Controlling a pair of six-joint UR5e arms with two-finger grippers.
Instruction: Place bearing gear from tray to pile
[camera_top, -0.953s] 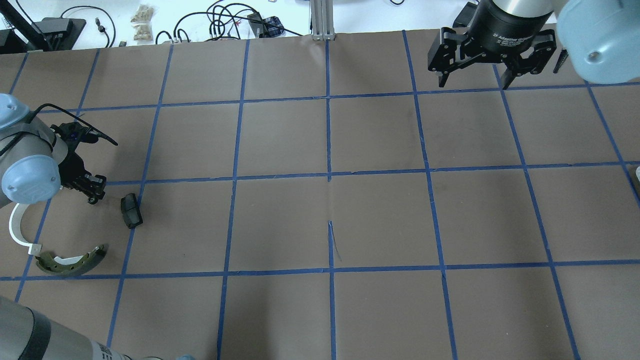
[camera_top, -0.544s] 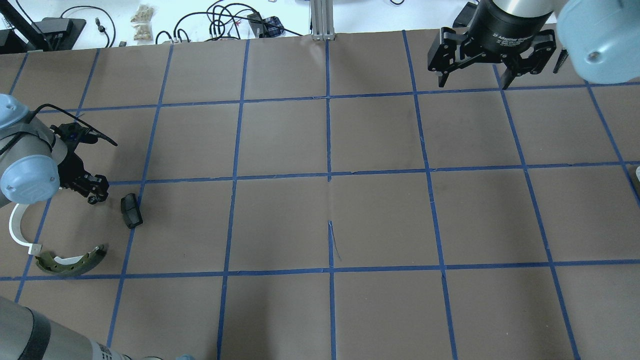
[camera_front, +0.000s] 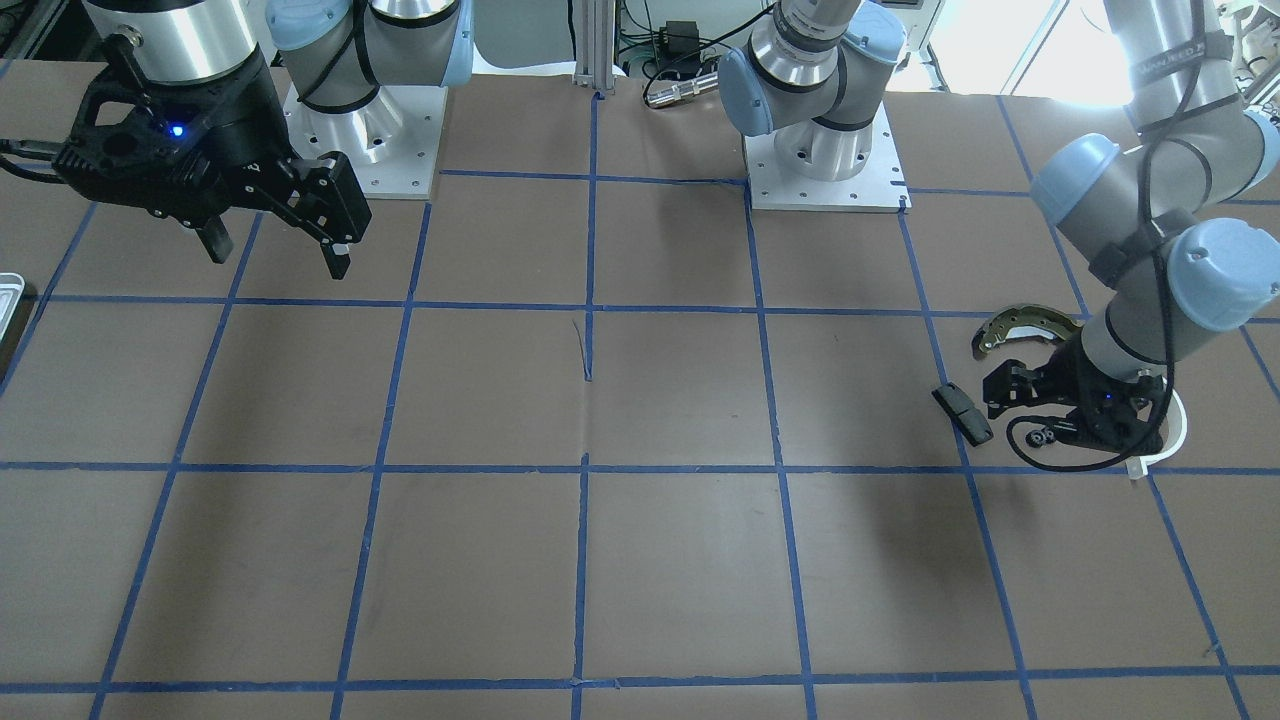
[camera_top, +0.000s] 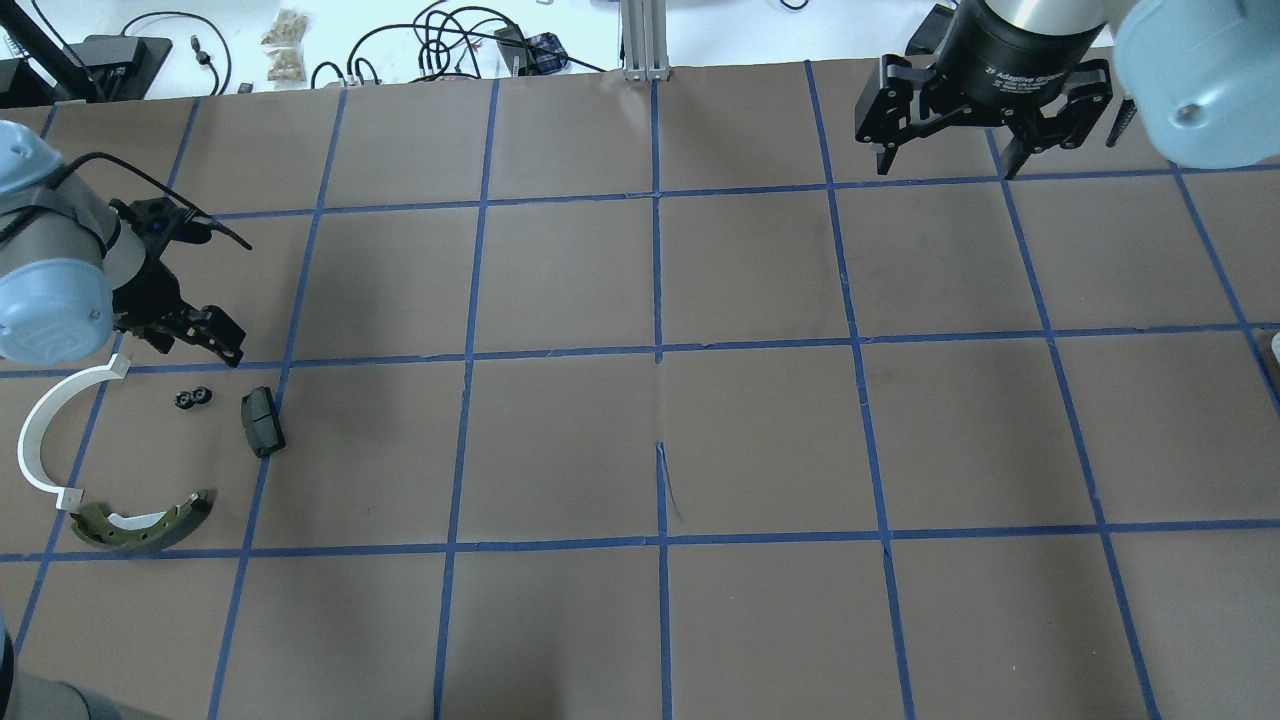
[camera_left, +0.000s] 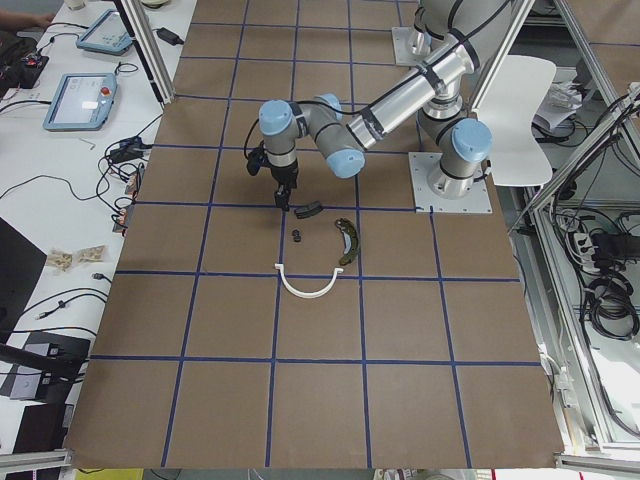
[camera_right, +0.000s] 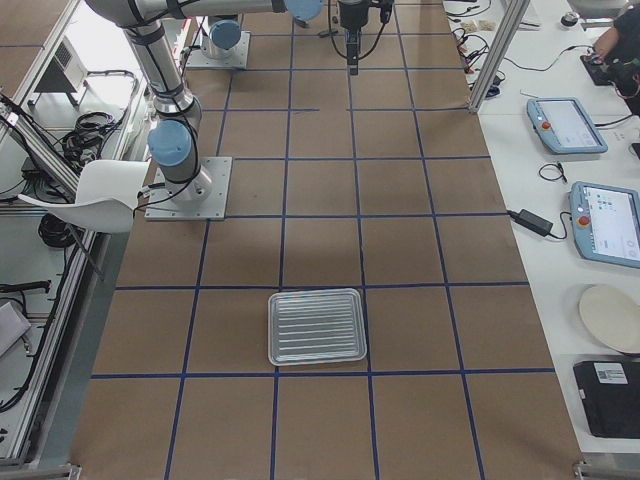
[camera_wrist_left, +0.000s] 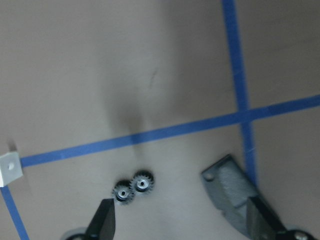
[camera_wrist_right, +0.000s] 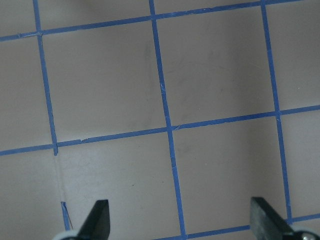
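Items counted on the table:
- one tray (camera_right: 317, 327)
- one brake shoe (camera_top: 150, 535)
- one white arc (camera_top: 27, 440)
- one black block (camera_top: 262, 421)
- one bearing gear (camera_top: 194, 398), which shows as two small toothed wheels side by side

Robot arms: two, a left arm (camera_top: 50, 300) and a right arm (camera_top: 1190, 90).

Side bench: two touch screens (camera_right: 566, 124) and one round plate (camera_right: 610, 318).
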